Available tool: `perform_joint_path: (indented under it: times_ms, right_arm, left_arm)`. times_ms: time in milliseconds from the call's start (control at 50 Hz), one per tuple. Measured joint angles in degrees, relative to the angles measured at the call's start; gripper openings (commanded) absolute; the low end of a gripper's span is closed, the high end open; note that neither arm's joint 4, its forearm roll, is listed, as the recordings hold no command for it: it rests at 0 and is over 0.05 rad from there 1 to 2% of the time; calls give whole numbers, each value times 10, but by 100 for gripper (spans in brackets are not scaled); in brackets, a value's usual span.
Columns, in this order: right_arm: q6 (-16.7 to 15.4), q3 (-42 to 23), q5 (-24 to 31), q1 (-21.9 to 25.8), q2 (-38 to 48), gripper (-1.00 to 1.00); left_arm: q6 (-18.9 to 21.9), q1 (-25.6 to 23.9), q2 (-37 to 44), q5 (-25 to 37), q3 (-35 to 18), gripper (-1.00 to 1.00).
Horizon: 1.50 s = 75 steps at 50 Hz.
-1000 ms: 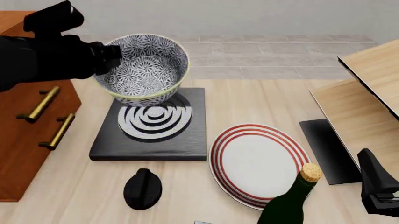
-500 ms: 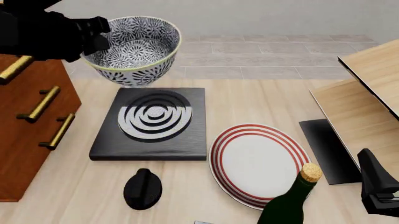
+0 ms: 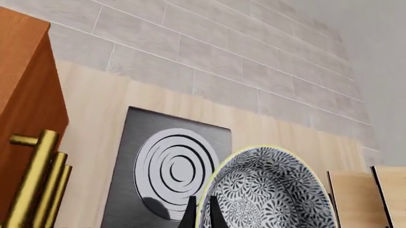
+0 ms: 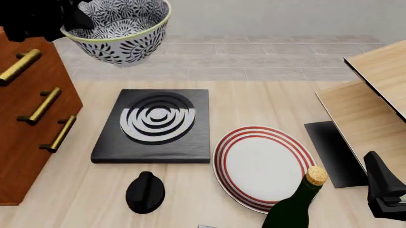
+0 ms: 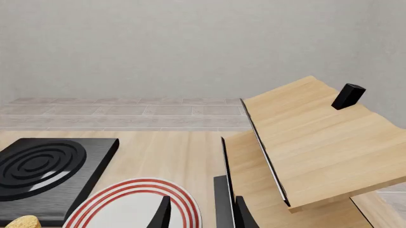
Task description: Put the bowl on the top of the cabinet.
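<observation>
The left gripper point(image 4: 68, 21) is pinching the bowl point(image 4: 117, 28) by its rim, beside the cabinet point(image 4: 32, 114); the right gripper's point(image 5: 199, 211) fingers are sitting parted, holding nothing.

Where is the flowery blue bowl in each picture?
Front view: the bowl is at the top left, lifted up beside the cabinet, held by the left claw.
Left wrist view: it fills the bottom middle, with the claw's fingers on its rim.
Right wrist view: it is not in it.
Shared landmark: the black burner plate with rings shows in all three.
</observation>
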Motion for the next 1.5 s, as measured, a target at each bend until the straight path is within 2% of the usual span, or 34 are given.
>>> perform_joint_path:
  times_ms: [320,560,960,1500]
  right_arm:
    - [0,0,0,0,0,100]
    - [0,0,0,0,0,100]
    - [0,0,0,0,0,100]
    - [0,0,0,0,0,100]
  left_arm:
    - [-2,45,0,48,-53,-100]
    - [16,91,-8,78,-89,-100]
    - [32,179,-21,119,-125,-100]
    - [33,280,-30,147,-150,-100]
